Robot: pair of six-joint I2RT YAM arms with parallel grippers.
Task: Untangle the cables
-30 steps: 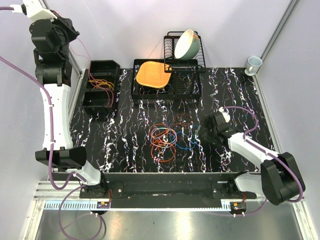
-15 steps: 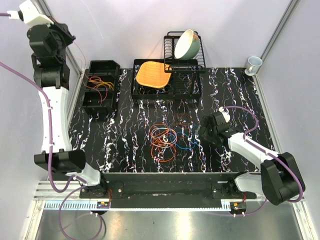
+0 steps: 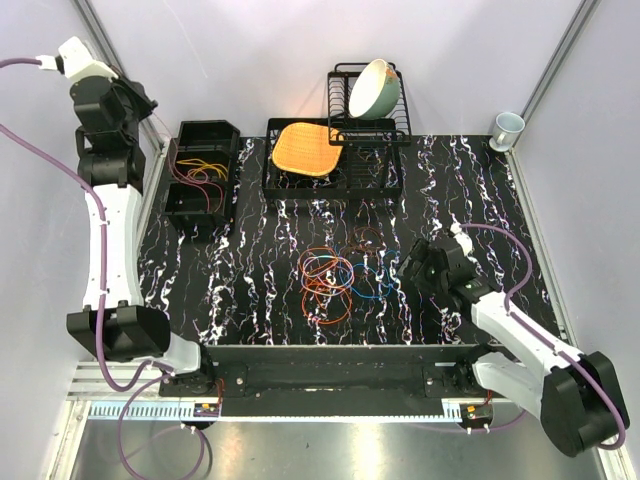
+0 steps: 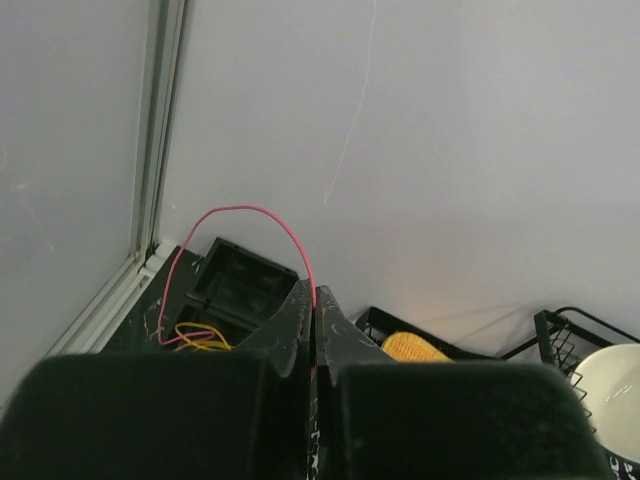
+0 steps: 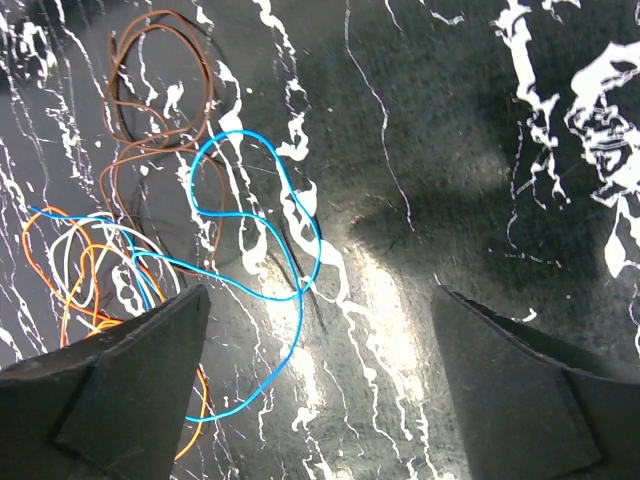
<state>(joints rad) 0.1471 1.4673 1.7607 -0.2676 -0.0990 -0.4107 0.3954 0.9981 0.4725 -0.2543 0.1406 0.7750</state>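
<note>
While the right pincer [image 5: 320, 292] hung with its jaws spread wide and empty just above the counter [image 3: 250, 290], the blue cable [image 5: 300, 230] lay directly beneath it at the near edge of the cables [image 3: 335, 275], a loose heap of orange, red, white and blue loops in mid-counter. A brown cable [image 5: 140, 80] curled just beyond it. The likeliest slip looked to be here: the blue strand crossed the orange and white ones at its left end, so a grab there could catch several wires and drag the whole knot rather than free one. A wire this thin, lying flat on a hard top, might also slide out between the fingertips. Farther back and to the left, the left pincer [image 4: 313, 300] was raised high and clamped shut on a pink cable [image 4: 240, 208], which arched down into the black bin [image 3: 205, 127], where yellow and red wires already lay. A further pull might have hauled those neighbours out with it. The counter was glossy black veined with white, and thin pale wires were hard to pick out against that pattern. At its far edge stood a tray [image 3: 335, 180] carrying an orange mat [image 3: 305, 147], a wire rack [image 3: 340, 75] with a tipped bowl [image 3: 375, 88], and a mug [image 3: 507, 127] in the right corner. Plain pale walls closed the space in.
</note>
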